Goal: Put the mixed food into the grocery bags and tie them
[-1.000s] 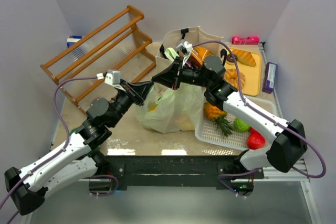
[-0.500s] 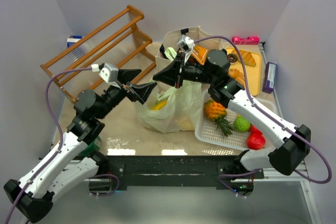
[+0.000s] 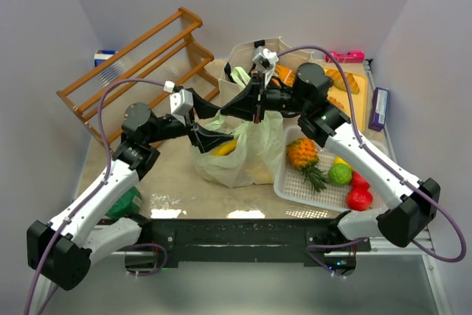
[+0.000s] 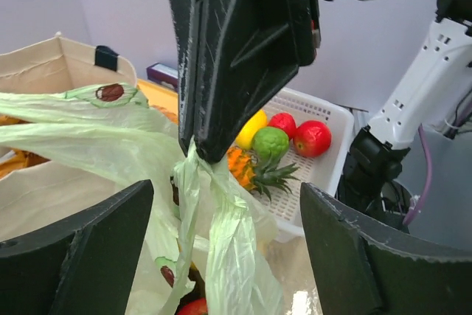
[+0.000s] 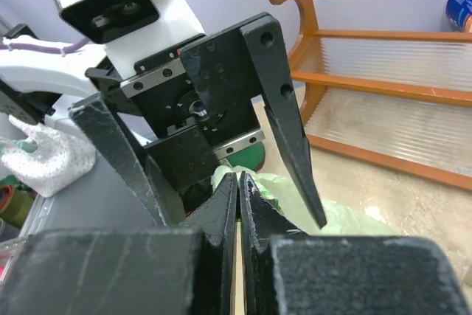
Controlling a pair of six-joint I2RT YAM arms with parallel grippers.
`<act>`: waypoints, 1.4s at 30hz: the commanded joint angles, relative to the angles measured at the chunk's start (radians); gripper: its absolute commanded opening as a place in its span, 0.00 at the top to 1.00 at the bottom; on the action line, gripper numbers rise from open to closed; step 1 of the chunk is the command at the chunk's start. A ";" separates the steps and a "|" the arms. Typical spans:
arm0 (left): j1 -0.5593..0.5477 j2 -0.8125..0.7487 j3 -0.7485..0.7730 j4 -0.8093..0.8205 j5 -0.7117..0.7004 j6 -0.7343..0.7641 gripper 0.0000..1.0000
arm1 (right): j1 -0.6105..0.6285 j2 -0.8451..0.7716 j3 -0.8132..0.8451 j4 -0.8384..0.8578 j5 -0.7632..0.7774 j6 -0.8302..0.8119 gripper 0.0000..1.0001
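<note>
The pale green plastic grocery bag (image 3: 240, 154) stands mid-table with a yellow banana (image 3: 223, 148) showing through it. My right gripper (image 3: 226, 112) is shut on the bag's gathered handles (image 4: 220, 234) and holds them up; its closed tips (image 5: 238, 180) pinch green plastic. My left gripper (image 3: 214, 138) is open, its fingers (image 4: 81, 252) spread on either side of the hanging handles without touching them. Something red (image 4: 195, 307) lies inside the bag. The beige canvas tote (image 3: 247, 57) stands behind, holding packets.
A white mesh basket (image 3: 291, 186) at the right holds a pineapple (image 3: 302, 156), a green fruit (image 3: 339, 175) and red fruit (image 3: 360, 198). A wooden rack (image 3: 140, 71) stands at the back left. An orange board with bread (image 3: 344, 80) is back right. A dark green bundle (image 3: 125, 201) lies by the left arm.
My left gripper has opened, let go of the bag handle and swung round to face the handles. My right gripper keeps its hold and has shifted slightly right.
</note>
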 commanded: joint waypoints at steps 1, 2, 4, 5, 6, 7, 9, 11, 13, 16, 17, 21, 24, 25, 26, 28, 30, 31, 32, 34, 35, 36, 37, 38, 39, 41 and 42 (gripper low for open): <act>0.012 0.049 0.039 0.154 0.156 -0.018 0.23 | -0.006 -0.016 0.062 -0.018 -0.050 -0.017 1.00; 0.014 0.055 0.033 0.172 0.167 -0.029 0.25 | -0.008 -0.015 0.064 -0.020 -0.048 -0.017 1.00; 0.015 0.067 0.032 0.201 0.197 -0.049 0.27 | -0.009 -0.015 0.065 -0.020 -0.047 -0.017 1.00; 0.015 0.070 0.029 0.212 0.210 -0.054 0.28 | -0.008 -0.013 0.070 -0.022 -0.053 -0.017 1.00; 0.015 0.073 0.027 0.224 0.220 -0.061 0.31 | -0.011 -0.010 0.073 -0.023 -0.056 -0.017 1.00; 0.015 0.082 0.024 0.243 0.240 -0.080 0.32 | -0.009 -0.008 0.077 -0.026 -0.056 -0.017 1.00; 0.015 0.093 0.027 0.241 0.259 -0.084 0.37 | -0.011 -0.008 0.087 -0.034 -0.059 -0.021 1.00; 0.015 0.099 0.027 0.217 0.274 -0.084 0.43 | -0.016 -0.008 0.094 -0.034 -0.061 -0.023 1.00; 0.015 0.096 0.020 0.199 0.286 -0.081 0.48 | -0.019 -0.010 0.097 -0.034 -0.062 -0.023 1.00; 0.015 0.101 -0.003 0.169 0.302 -0.081 0.59 | -0.022 -0.007 0.103 -0.034 -0.065 -0.021 1.00; 0.015 0.099 -0.017 0.165 0.305 -0.083 0.61 | -0.022 -0.004 0.108 -0.034 -0.065 -0.021 1.00; 0.015 0.083 -0.053 0.149 0.282 -0.084 0.63 | -0.025 0.007 0.122 -0.031 -0.068 -0.021 1.00; 0.015 0.073 -0.068 0.125 0.271 -0.077 0.64 | -0.025 0.018 0.126 -0.029 -0.068 -0.021 1.00; 0.015 0.070 -0.074 0.122 0.270 -0.077 0.64 | -0.025 0.018 0.128 -0.028 -0.068 -0.021 1.00; 0.015 0.069 -0.076 0.117 0.270 -0.080 0.64 | -0.025 0.021 0.129 -0.028 -0.071 -0.020 1.00; 0.015 0.067 -0.080 0.100 0.265 -0.077 0.64 | -0.028 0.025 0.131 -0.023 -0.070 -0.020 1.00; 0.017 0.067 -0.083 0.087 0.235 -0.078 0.72 | -0.026 0.031 0.136 -0.023 -0.065 -0.021 1.00; 0.015 0.067 -0.085 0.067 0.218 -0.080 0.79 | -0.026 0.033 0.136 -0.023 -0.059 -0.020 1.00; 0.015 0.067 -0.083 0.054 0.199 -0.081 0.85 | -0.028 0.035 0.136 -0.026 -0.045 -0.023 1.00; 0.015 0.061 -0.068 -0.030 0.103 -0.058 1.00 | -0.036 0.035 0.134 -0.035 -0.027 -0.039 1.00; 0.015 0.057 -0.065 -0.054 0.063 -0.054 1.00 | -0.039 0.033 0.134 -0.049 -0.016 -0.046 0.99; 0.015 0.049 -0.065 -0.076 0.019 -0.049 1.00 | -0.049 0.024 0.134 -0.060 0.016 -0.055 0.91; 0.015 0.043 -0.066 -0.082 0.003 -0.051 1.00 | -0.057 0.019 0.133 -0.069 0.031 -0.076 0.81; 0.015 0.038 -0.066 -0.087 -0.014 -0.055 1.00 | -0.068 0.013 0.133 -0.089 0.048 -0.088 0.67; 0.014 0.029 -0.066 -0.093 -0.038 -0.066 1.00 | -0.087 0.009 0.131 -0.095 0.074 -0.104 0.64; 0.017 0.018 -0.065 -0.099 -0.058 -0.071 1.00 | -0.108 -0.005 0.133 -0.142 0.114 -0.153 0.44; 0.017 0.011 -0.062 -0.116 -0.087 -0.081 1.00 | -0.127 -0.008 0.131 -0.150 0.130 -0.170 0.36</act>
